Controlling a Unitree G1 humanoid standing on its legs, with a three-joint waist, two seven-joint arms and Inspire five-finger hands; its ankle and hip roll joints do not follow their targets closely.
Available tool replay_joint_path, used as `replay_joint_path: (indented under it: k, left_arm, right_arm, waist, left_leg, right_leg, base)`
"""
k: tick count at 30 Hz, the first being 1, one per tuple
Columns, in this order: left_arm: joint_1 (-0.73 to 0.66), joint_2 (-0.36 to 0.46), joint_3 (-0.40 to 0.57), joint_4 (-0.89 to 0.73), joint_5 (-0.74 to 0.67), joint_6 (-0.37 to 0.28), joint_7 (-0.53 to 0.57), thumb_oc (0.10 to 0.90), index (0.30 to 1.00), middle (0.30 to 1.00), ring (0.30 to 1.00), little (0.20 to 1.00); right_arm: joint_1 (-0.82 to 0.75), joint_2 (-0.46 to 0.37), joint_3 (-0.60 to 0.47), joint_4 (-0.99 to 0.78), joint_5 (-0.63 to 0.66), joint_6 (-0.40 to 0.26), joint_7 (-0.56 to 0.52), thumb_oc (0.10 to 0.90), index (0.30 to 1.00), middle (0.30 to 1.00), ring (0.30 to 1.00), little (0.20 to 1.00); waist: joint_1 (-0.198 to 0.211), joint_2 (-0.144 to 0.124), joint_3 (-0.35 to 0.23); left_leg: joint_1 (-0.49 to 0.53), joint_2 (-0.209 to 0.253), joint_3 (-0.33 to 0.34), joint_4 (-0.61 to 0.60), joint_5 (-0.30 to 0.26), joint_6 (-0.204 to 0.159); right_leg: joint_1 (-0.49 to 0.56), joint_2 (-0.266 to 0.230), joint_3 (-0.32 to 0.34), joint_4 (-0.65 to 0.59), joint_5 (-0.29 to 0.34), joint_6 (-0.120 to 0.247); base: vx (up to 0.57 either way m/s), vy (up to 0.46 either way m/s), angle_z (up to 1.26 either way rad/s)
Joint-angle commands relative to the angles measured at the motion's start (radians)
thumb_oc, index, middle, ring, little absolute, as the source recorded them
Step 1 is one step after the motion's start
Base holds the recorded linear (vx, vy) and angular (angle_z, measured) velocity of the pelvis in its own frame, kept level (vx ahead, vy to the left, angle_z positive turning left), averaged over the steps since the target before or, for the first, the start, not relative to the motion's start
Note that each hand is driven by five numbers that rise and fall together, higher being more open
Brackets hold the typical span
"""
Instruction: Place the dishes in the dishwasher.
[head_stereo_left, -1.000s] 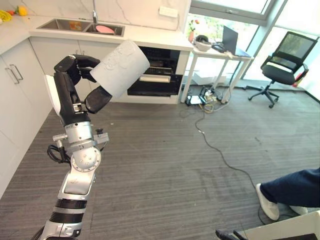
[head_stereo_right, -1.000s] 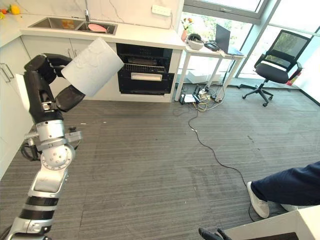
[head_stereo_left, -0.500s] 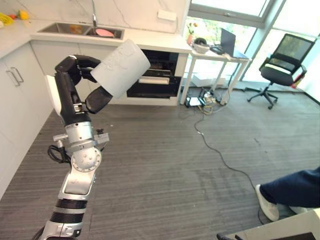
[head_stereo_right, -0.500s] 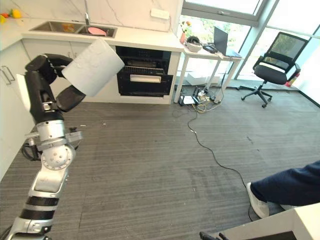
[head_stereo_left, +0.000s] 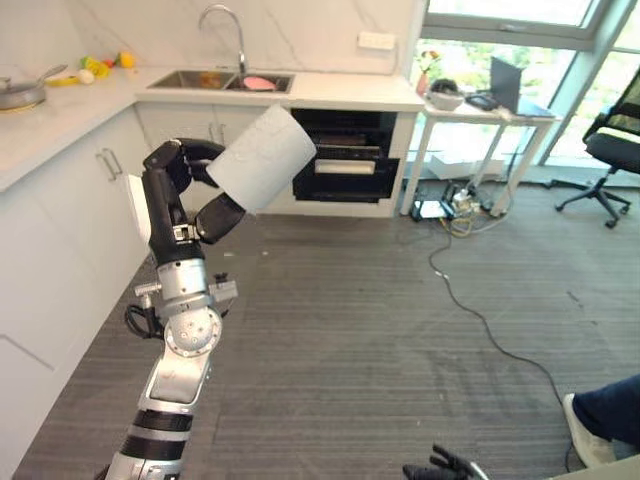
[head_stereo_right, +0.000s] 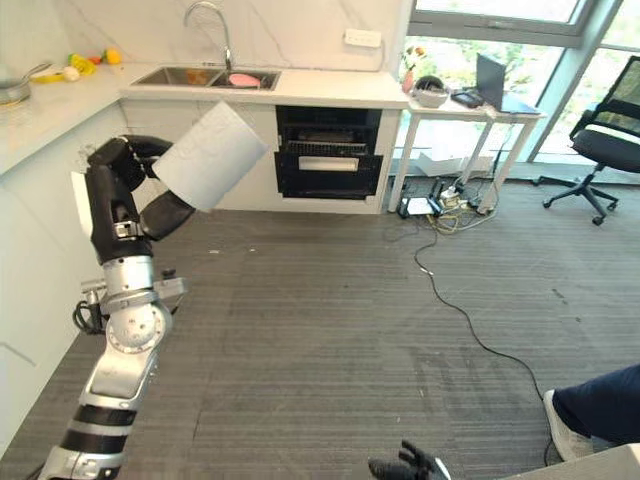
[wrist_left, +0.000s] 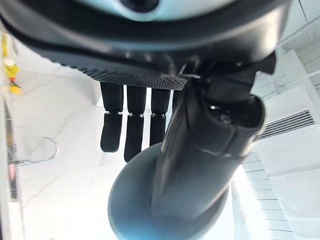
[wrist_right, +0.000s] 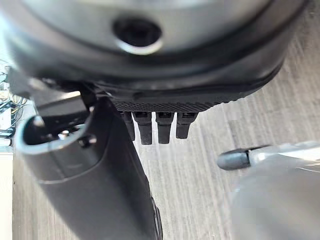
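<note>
— Fingers of the left hand are curling over the top of a white cup in the left eye view, with the thumb pressing from below. What is the cup doing?

— It is tilting, held up in the air above the grey floor, well apart from the dishwasher, which is standing open under the counter. A sink with a tap is sitting on that counter, with something pink lying in it.

— And the right eye view?

— It is showing the same grip: the hand is wrapping the cup in front of the white cabinets. Further off, a small white table is carrying a laptop, an office chair is standing by the window, and a person's leg with a white shoe is resting at the lower edge.

— What is the left wrist view telling?

— Its fingers are bending round the cup's rounded dark-looking side, and the thumb is lying against it, so the hand is closing on the cup.

— And the right wrist view?

— The right hand is hanging over the floor, its fingers hanging loose and straight, holding nothing.
</note>
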Motion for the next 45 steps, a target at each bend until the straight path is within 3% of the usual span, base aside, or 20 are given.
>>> replay_joint_path:
  k: [1, 6, 14, 17, 18, 19, 21, 23, 24, 25, 28, 29, 31, 35, 38, 39, 40, 41, 43, 45]
  left_arm:
    - [-0.080, 0.020, 0.051, -0.098, -0.006, -0.081, -0.004, 0.400, 0.300, 0.300, 0.300, 0.300]
    - [-0.043, 0.020, 0.055, -0.104, 0.008, -0.075, 0.000, 0.400, 0.300, 0.300, 0.300, 0.300]
    - [0.012, 0.006, 0.062, -0.139, 0.029, -0.081, 0.007, 0.400, 0.300, 0.300, 0.300, 0.300]
    - [-0.007, 0.010, 0.048, -0.149, 0.056, -0.061, 0.016, 0.400, 0.300, 0.300, 0.300, 0.300]
    - [-0.010, 0.012, 0.045, -0.163, 0.067, -0.053, 0.016, 0.400, 0.300, 0.300, 0.300, 0.300]
    - [-0.018, 0.032, 0.043, -0.197, 0.077, -0.045, 0.000, 0.400, 0.300, 0.300, 0.300, 0.300]
    - [-0.023, 0.045, 0.038, -0.210, 0.090, -0.043, -0.004, 0.400, 0.300, 0.300, 0.300, 0.300]
    - [-0.059, 0.053, 0.017, -0.183, 0.106, -0.028, -0.013, 0.400, 0.300, 0.300, 0.300, 0.300]
    - [-0.062, 0.052, 0.018, -0.181, 0.106, -0.029, -0.013, 0.400, 0.300, 0.300, 0.300, 0.300]
    - [-0.089, 0.021, -0.024, -0.156, 0.087, -0.029, -0.028, 0.400, 0.300, 0.300, 0.300, 0.300]
    - [-0.106, 0.002, -0.056, -0.143, 0.064, -0.036, -0.045, 0.400, 0.300, 0.300, 0.300, 0.300]
    - [-0.098, -0.012, -0.068, -0.130, 0.038, -0.045, -0.051, 0.400, 0.300, 0.300, 0.300, 0.300]
    - [-0.088, -0.016, -0.074, -0.111, 0.035, -0.046, -0.052, 0.400, 0.300, 0.300, 0.300, 0.300]
    - [-0.078, -0.014, -0.085, -0.094, 0.042, -0.038, -0.092, 0.400, 0.300, 0.300, 0.300, 0.300]
    - [-0.052, -0.027, -0.078, -0.107, -0.023, -0.061, -0.121, 0.400, 0.300, 0.300, 0.300, 0.300]
    - [-0.034, -0.029, -0.067, -0.104, -0.050, -0.060, -0.139, 0.400, 0.300, 0.300, 0.300, 0.300]
    - [-0.034, -0.028, -0.066, -0.104, -0.051, -0.060, -0.139, 0.400, 0.300, 0.300, 0.300, 0.300]
    - [-0.024, -0.018, -0.047, -0.105, -0.065, -0.063, -0.153, 0.400, 0.300, 0.300, 0.300, 0.300]
    - [-0.018, -0.010, -0.038, -0.107, -0.067, -0.065, -0.152, 0.400, 0.300, 0.300, 0.300, 0.300]
    - [0.017, -0.013, -0.025, -0.090, -0.072, -0.058, -0.127, 0.400, 0.300, 0.300, 0.300, 0.300]
  right_arm:
    - [-0.050, -0.049, -0.003, -0.021, 0.005, -0.058, 0.009, 0.800, 0.900, 0.900, 0.900, 0.900]
    - [-0.050, -0.070, -0.041, 0.017, -0.047, -0.049, -0.028, 0.800, 0.900, 0.900, 0.900, 0.900]
    - [-0.039, -0.055, 0.008, 0.117, -0.200, -0.015, -0.047, 0.800, 0.900, 0.900, 0.900, 0.900]
    - [0.003, -0.031, 0.002, 0.115, -0.203, -0.010, -0.045, 0.800, 0.900, 0.900, 0.900, 0.900]
    - [0.020, -0.020, 0.007, 0.109, -0.209, -0.010, -0.044, 0.800, 0.900, 0.900, 0.900, 0.900]
    - [0.050, -0.006, 0.010, 0.096, -0.213, -0.009, -0.048, 0.800, 0.900, 0.900, 0.900, 0.900]
    - [0.055, -0.005, 0.008, 0.087, -0.204, -0.006, -0.053, 0.800, 0.900, 0.900, 0.900, 0.900]
    - [0.049, 0.003, -0.006, 0.059, -0.172, -0.006, -0.048, 0.800, 0.900, 0.900, 0.900, 0.900]
    - [0.047, 0.002, -0.007, 0.059, -0.172, -0.006, -0.048, 0.800, 0.900, 0.900, 0.900, 0.900]
    - [0.043, 0.006, 0.001, 0.046, -0.164, -0.008, -0.044, 0.800, 0.900, 0.900, 0.900, 0.900]
    - [0.038, 0.000, 0.009, 0.028, -0.166, -0.015, -0.045, 0.800, 0.900, 0.900, 0.900, 0.900]
    - [0.045, -0.007, 0.000, 0.026, -0.167, -0.020, -0.049, 0.800, 0.900, 0.900, 0.900, 0.900]
    - [0.062, -0.010, -0.017, 0.066, -0.169, -0.017, -0.055, 0.800, 0.900, 0.900, 0.900, 0.900]
    - [0.090, 0.003, -0.049, 0.140, -0.163, 0.000, -0.065, 0.800, 0.900, 0.900, 0.900, 0.900]
    - [0.108, -0.010, -0.079, 0.191, -0.160, 0.019, -0.064, 0.800, 0.900, 0.900, 0.900, 0.900]
    - [0.109, -0.041, -0.098, 0.179, -0.154, 0.013, -0.067, 0.800, 0.900, 0.900, 0.900, 0.900]
    - [0.109, -0.041, -0.097, 0.179, -0.154, 0.013, -0.067, 0.800, 0.900, 0.900, 0.900, 0.900]
    - [0.069, -0.063, -0.093, 0.146, -0.128, 0.003, -0.069, 0.800, 0.900, 0.900, 0.900, 0.900]
    - [0.048, -0.073, -0.098, 0.121, -0.111, 0.001, -0.076, 0.800, 0.900, 0.900, 0.900, 0.900]
    - [0.002, -0.061, -0.112, 0.058, -0.024, -0.025, -0.078, 0.800, 0.900, 0.900, 0.900, 0.900]
  waist:
    - [0.018, -0.010, 0.048]
    - [0.086, 0.017, 0.039]
    - [0.165, -0.003, -0.058]
    - [0.152, -0.054, -0.096]
    - [0.151, -0.064, -0.099]
    - [0.137, -0.057, -0.087]
    - [0.113, -0.040, -0.069]
    - [0.028, 0.005, -0.004]
    - [0.028, 0.008, -0.005]
    - [-0.018, 0.014, 0.018]
    - [-0.057, 0.007, 0.033]
    - [-0.094, -0.034, 0.031]
    - [-0.132, -0.043, 0.016]
    - [-0.141, -0.042, -0.008]
    - [-0.143, -0.046, -0.024]
    - [-0.145, -0.049, -0.027]
    - [-0.148, -0.047, -0.031]
    - [-0.106, -0.085, -0.006]
    - [-0.083, -0.101, 0.003]
    - [-0.033, -0.097, 0.024]
  left_leg:
    - [-0.164, -0.116, -0.017, 0.360, 0.021, 0.011]
    - [-0.340, -0.057, 0.225, -0.002, 0.092, 0.038]
    - [-0.341, -0.044, 0.240, -0.151, 0.236, 0.050]
    - [-0.283, -0.108, 0.245, -0.147, 0.200, 0.090]
    - [-0.256, -0.123, 0.252, -0.150, 0.187, 0.104]
    - [-0.203, -0.150, 0.237, -0.151, 0.158, 0.129]
    - [-0.160, -0.156, 0.213, -0.155, 0.131, 0.145]
    - [-0.056, -0.146, 0.126, -0.165, 0.059, 0.170]
    - [-0.062, -0.142, 0.126, -0.165, 0.062, 0.169]
    - [-0.001, -0.142, 0.059, -0.165, 0.030, 0.162]
    - [0.060, -0.141, 0.030, -0.165, -0.013, 0.143]
    - [0.114, -0.181, 0.016, -0.165, -0.071, 0.119]
    - [0.181, -0.178, -0.015, -0.165, -0.128, 0.093]
    - [0.259, -0.144, -0.060, -0.165, -0.129, 0.072]
    - [0.220, -0.094, -0.017, 0.107, 0.025, -0.025]
    - [0.131, -0.066, -0.003, 0.393, 0.161, -0.074]
    - [0.125, -0.064, -0.006, 0.398, 0.157, -0.074]
    - [-0.019, -0.115, 0.022, 0.693, 0.159, -0.055]
    - [-0.080, -0.168, 0.026, 0.802, 0.135, -0.036]
    - [-0.270, -0.138, 0.103, 0.795, 0.045, 0.006]
  right_leg:
    - [-0.009, 0.077, 0.028, 0.116, -0.105, -0.051]
    - [0.137, 0.059, -0.050, 0.035, -0.172, -0.019]
    - [0.271, -0.043, -0.021, 0.040, -0.250, 0.051]
    - [0.233, -0.153, -0.017, 0.188, -0.104, 0.121]
    - [0.210, -0.178, 0.001, 0.251, -0.001, 0.130]
    - [0.147, -0.210, 0.038, 0.459, 0.243, 0.116]
    - [0.100, -0.197, 0.055, 0.595, 0.278, 0.092]
    - [-0.128, -0.038, 0.114, 0.905, 0.171, 0.046]
    - [-0.139, -0.034, 0.114, 0.912, 0.171, 0.044]
    - [-0.281, 0.031, 0.066, 0.918, 0.008, 0.014]
    - [-0.364, 0.021, -0.038, 0.744, -0.039, 0.008]
    - [-0.404, 0.019, -0.106, 0.447, -0.005, 0.037]
    - [-0.373, 0.070, -0.234, 0.133, 0.075, 0.071]
    - [-0.325, 0.081, -0.285, 0.077, 0.098, 0.043]
    - [-0.207, 0.102, -0.181, 0.074, 0.088, -0.014]
    - [-0.142, 0.092, -0.159, 0.037, 0.054, -0.036]
    - [-0.144, 0.094, -0.162, 0.035, 0.053, -0.036]
    - [-0.070, 0.075, -0.093, 0.006, 0.034, -0.049]
    - [-0.052, 0.069, -0.040, 0.003, 0.028, -0.058]
    - [0.035, 0.092, 0.066, 0.000, -0.015, -0.063]
  base:
    - [0.06, -0.027, 0.52]
    - [0.36, 0.038, 0.71]
    - [0.52, 0.129, -0.13]
    - [0.46, 0.217, -0.17]
    - [0.46, 0.265, -0.19]
    - [0.46, 0.265, -0.19]
    - [0.48, 0.318, -0.14]
    - [0.49, 0.327, 0.36]
    - [0.45, 0.058, 1.73]
    - [0.53, -0.048, 1.78]
    - [0.55, -0.128, 1.09]
    - [0.69, -0.212, 0.76]
    - [0.77, -0.219, 1.10]
    - [0.42, -0.191, 0.77]
    - [0.54, -0.332, 0.19]
    - [0.36, -0.308, -0.61]
    - [0.54, -0.384, -0.35]
    - [0.30, -0.175, -0.18]
    - [0.35, -0.171, -0.89]
    - [0.51, -0.108, -1.75]
